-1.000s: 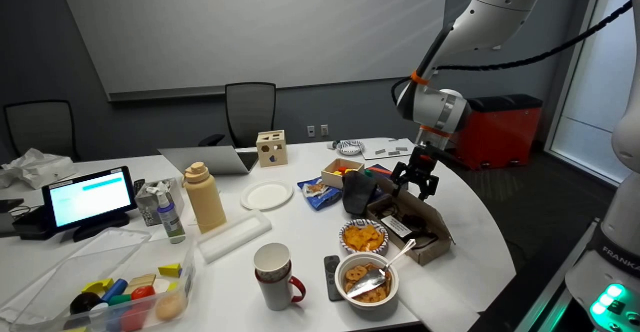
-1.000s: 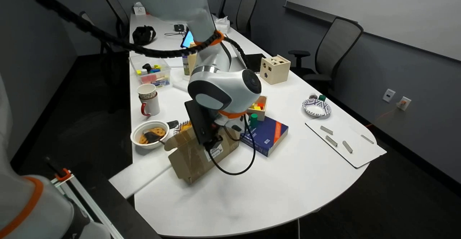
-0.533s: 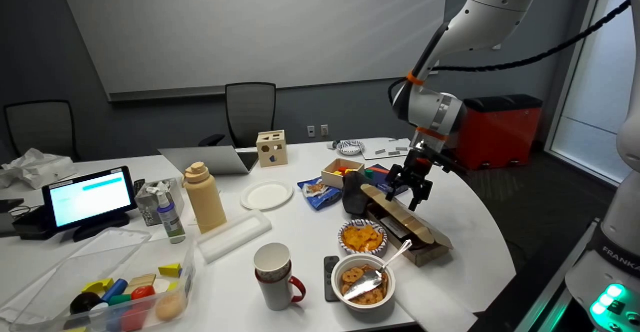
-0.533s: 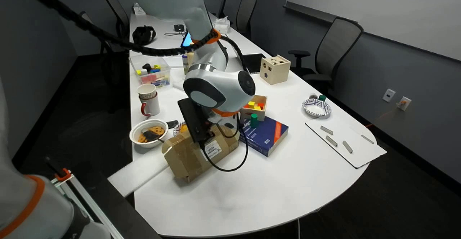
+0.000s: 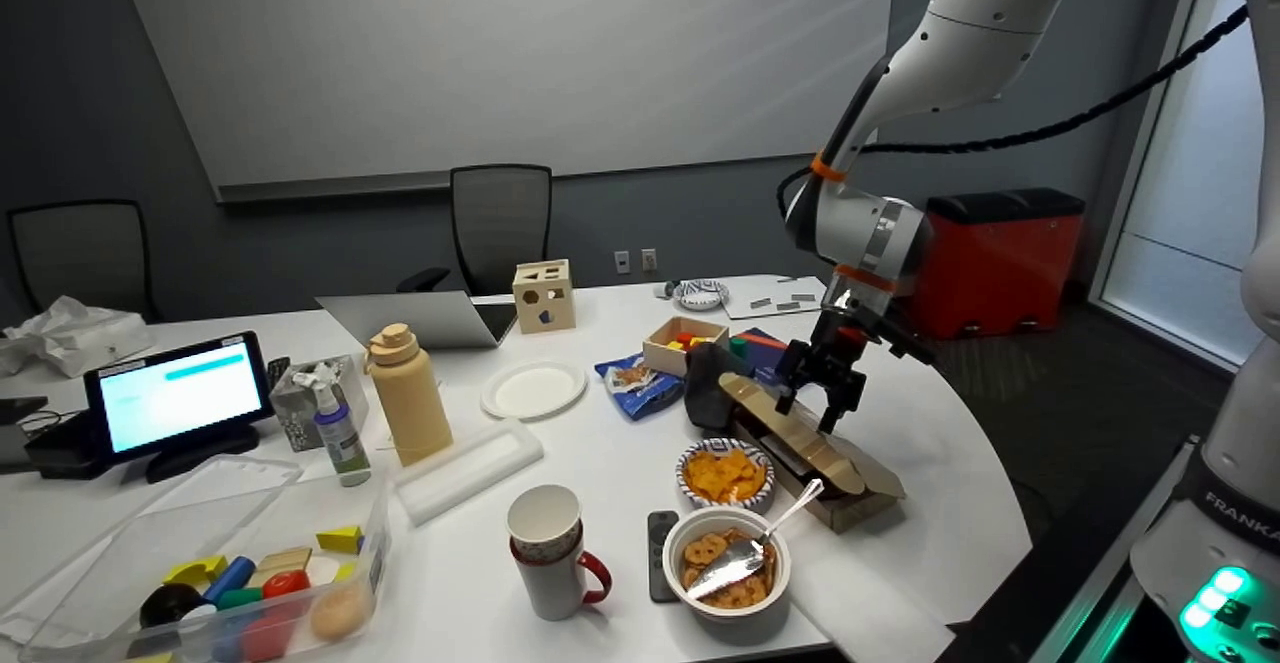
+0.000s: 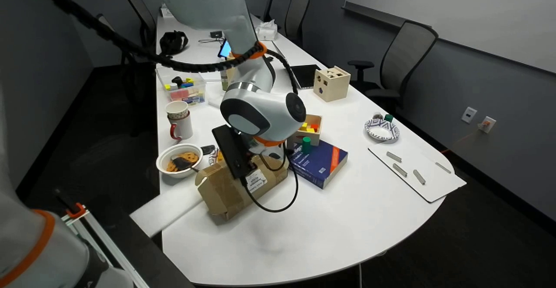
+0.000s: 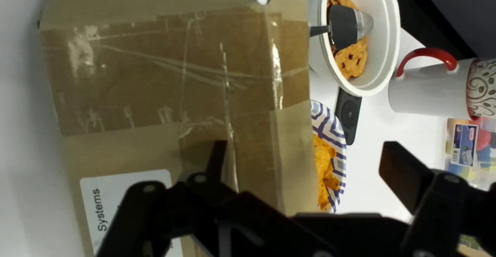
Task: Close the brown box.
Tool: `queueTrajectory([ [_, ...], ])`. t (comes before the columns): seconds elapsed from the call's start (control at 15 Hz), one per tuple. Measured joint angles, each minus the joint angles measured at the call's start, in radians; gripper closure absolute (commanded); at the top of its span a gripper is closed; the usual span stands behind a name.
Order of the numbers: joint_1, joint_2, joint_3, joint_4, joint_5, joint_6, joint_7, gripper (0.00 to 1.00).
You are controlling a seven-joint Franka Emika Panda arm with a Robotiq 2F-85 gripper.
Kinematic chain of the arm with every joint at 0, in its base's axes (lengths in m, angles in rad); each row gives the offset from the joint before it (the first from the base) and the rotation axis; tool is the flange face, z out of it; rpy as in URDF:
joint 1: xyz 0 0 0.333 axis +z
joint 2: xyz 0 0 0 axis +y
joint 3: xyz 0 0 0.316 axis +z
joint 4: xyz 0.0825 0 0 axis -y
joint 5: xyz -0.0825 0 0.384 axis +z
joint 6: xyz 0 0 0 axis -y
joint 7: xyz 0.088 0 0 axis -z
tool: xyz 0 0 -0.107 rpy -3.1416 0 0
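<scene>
In both exterior views the brown box point(image 6: 230, 190) sits near the rounded end of the white table point(image 6: 312, 236), standing at an angle to the table's long edges. Its lid point(image 5: 790, 430) slants over the inside; along the side facing the bowls, a dark gap runs between the lid's raised edge and the front wall.

The gripper point(image 5: 805, 418) hangs at the upper part of the lid, its fingers pointing down, spread wide apart and released. In the wrist view one finger point(image 7: 217, 156) shows over the taped cardboard and the other over the tabletop past the box's long edge; whether either touches the lid cannot be told.

Room is tightest on the gap side. There the bowl of chips point(image 5: 684, 478) stands just beside the box, and the bowl of crackers point(image 5: 678, 565) near its corner, a spoon point(image 5: 742, 558) leaning over the rim toward the cardboard. A dark grey thing point(image 5: 712, 383) crowds the far end, with the blue book point(image 6: 319, 164) just beside that end too. By the near end, a white slab point(image 6: 167, 207) reaches out past the table edge. On the side with the paper label point(image 6: 256, 181), a broad stretch of tabletop runs to the rounded edge.
</scene>
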Motion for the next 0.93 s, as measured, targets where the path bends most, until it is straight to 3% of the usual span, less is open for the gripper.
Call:
queueTrajectory([
  [0.93, 0.03, 0.176, -0.019, 0.034, 0.006, 0.084, -0.142, 0.0],
])
